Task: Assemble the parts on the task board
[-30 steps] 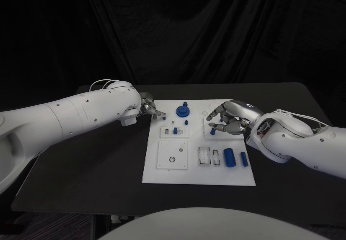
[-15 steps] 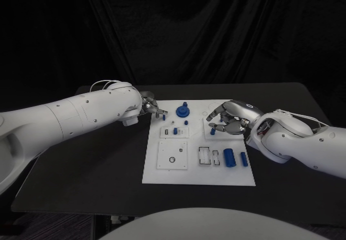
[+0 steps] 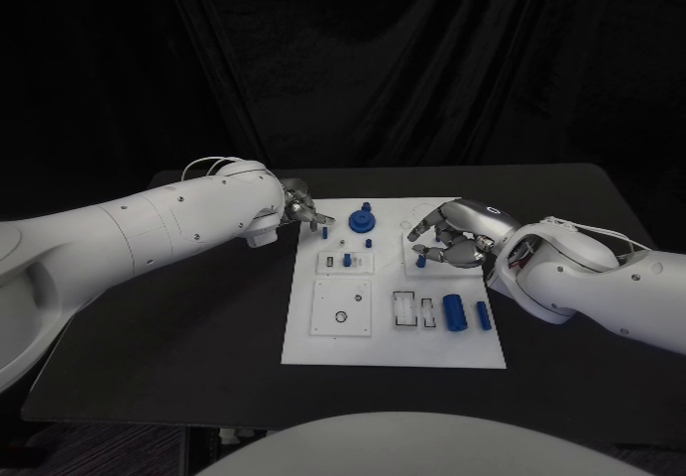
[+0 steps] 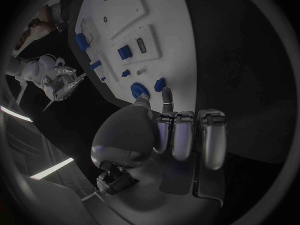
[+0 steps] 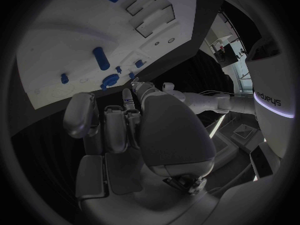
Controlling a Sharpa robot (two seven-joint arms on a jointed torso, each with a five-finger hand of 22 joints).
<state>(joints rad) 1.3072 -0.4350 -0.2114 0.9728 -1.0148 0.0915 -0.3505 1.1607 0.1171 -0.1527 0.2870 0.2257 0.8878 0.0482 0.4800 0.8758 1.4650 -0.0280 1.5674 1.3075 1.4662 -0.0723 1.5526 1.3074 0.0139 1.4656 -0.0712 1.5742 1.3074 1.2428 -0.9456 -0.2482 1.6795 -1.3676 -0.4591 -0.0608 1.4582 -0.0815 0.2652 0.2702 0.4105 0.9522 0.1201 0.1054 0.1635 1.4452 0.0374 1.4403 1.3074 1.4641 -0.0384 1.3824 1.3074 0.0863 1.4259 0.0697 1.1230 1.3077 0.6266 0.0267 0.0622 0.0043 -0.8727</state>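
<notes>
The white task board point(image 3: 394, 342) lies mid-table. On it are a round blue knob point(image 3: 363, 220), small blue pegs point(image 3: 369, 243), a blue cylinder point(image 3: 455, 311) and a blue bar point(image 3: 485, 315). My left hand point(image 3: 300, 211) hovers at the board's far left corner. Most of its fingers point(image 4: 181, 135) are curled in, and one stretched fingertip sits next to a small blue piece point(image 4: 160, 84), near the knob point(image 4: 139, 90). My right hand point(image 3: 450, 238) hangs over the board's far right part with fingers point(image 5: 115, 122) curled and nothing seen in them. A small blue piece point(image 3: 423, 263) stands by it.
White blocks with slots point(image 3: 343, 302) and recesses point(image 3: 410, 309) take up the board's near half. Black table point(image 3: 171, 337) surrounds the board on all sides. In the right wrist view a blue peg point(image 5: 100, 58) stands upright on the board point(image 5: 56, 45).
My left hand has edged slightly away from the small blue piece toward the far side. The right hand has hardly moved.
</notes>
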